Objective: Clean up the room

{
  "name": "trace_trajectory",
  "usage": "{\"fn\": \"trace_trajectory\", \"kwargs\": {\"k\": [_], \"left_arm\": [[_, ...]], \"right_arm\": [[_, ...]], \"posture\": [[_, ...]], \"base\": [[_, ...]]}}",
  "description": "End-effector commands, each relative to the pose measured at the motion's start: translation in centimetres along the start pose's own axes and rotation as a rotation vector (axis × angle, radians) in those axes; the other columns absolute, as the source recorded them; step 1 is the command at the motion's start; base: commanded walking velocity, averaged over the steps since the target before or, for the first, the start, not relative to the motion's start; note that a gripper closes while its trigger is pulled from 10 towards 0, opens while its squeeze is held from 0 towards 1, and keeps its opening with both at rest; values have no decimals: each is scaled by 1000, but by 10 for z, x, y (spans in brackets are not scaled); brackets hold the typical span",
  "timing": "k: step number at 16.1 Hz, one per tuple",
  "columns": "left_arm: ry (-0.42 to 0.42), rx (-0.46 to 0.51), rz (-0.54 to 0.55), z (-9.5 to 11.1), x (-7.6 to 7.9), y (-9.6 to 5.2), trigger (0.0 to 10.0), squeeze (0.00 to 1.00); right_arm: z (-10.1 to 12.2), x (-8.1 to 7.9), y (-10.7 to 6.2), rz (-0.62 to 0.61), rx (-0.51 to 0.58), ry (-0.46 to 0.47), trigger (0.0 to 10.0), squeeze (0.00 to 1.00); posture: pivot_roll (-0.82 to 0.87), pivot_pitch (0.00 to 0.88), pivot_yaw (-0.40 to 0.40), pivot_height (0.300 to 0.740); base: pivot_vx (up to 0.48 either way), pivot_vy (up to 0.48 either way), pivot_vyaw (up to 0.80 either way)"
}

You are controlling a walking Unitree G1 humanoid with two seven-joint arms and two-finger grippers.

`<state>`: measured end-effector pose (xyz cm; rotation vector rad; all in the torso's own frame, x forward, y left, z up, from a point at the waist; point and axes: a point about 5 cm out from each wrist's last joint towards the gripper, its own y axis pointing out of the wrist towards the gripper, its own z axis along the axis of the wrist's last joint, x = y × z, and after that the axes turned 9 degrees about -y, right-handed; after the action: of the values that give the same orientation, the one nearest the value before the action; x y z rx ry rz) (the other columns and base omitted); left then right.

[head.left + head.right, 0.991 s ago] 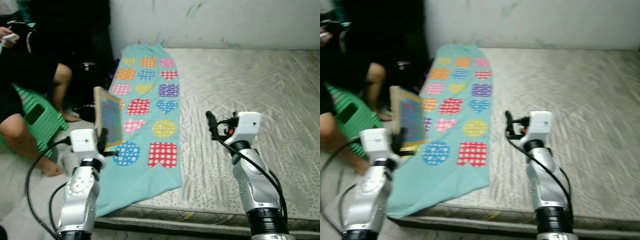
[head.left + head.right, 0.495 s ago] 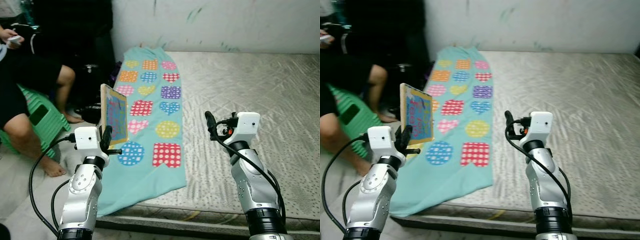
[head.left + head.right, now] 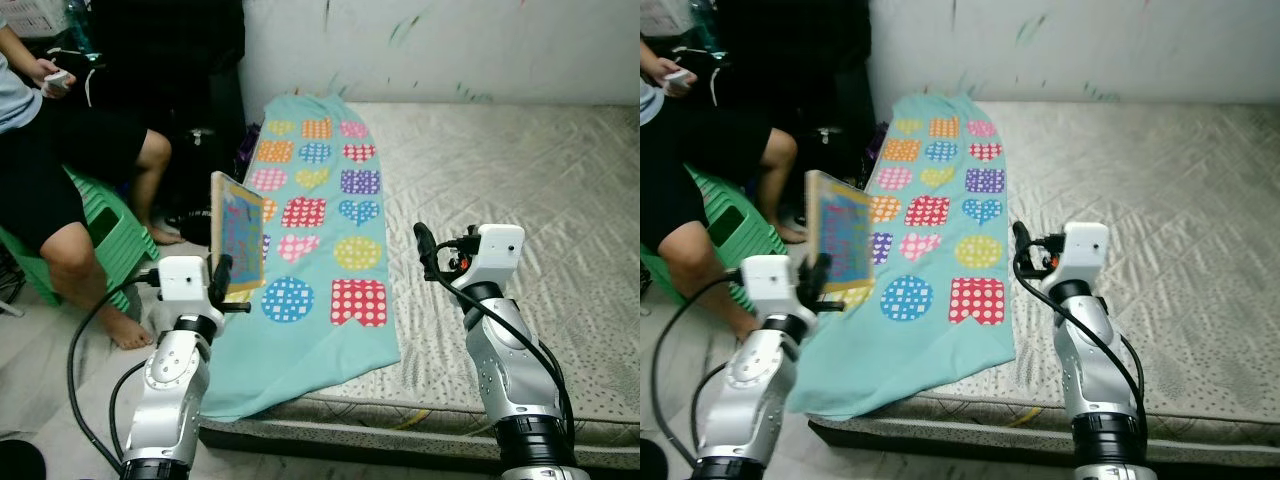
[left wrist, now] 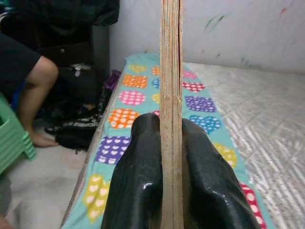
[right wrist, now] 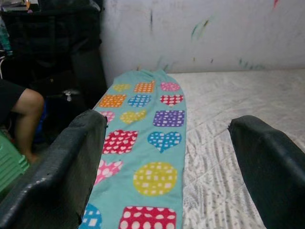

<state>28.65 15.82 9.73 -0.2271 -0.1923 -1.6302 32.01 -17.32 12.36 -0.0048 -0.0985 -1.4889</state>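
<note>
Cam shifted; left hand [image 3: 222, 285] still clamps book [image 3: 238, 229] upright, right hand [image 5: 167, 162] open.

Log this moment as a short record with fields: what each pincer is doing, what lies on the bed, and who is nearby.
left pincer: shut on the book, held upright beside the bed's edge
right pincer: open, holding nothing, raised over the mattress
on the bed: teal blanket with coloured shapes, spread lengthwise
nearby: person seated on a green stool, to the robot's left
</note>
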Motion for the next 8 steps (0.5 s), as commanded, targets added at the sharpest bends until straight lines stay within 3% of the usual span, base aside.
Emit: {"fn": "trace_trajectory", "kwargs": {"k": [1, 8], "left_arm": [[24, 66, 4, 14, -4, 2, 10000, 0], [23, 65, 3, 13, -2, 3, 10000, 0]], "right_arm": [[6, -3, 3, 15, 21, 0, 10000, 0], [6, -2, 6, 23, 24, -10, 10000, 0]], "posture": [[-44, 0, 42, 740], [-46, 0, 36, 740]], "base": [[0, 0, 0], [0, -306, 0]]}}
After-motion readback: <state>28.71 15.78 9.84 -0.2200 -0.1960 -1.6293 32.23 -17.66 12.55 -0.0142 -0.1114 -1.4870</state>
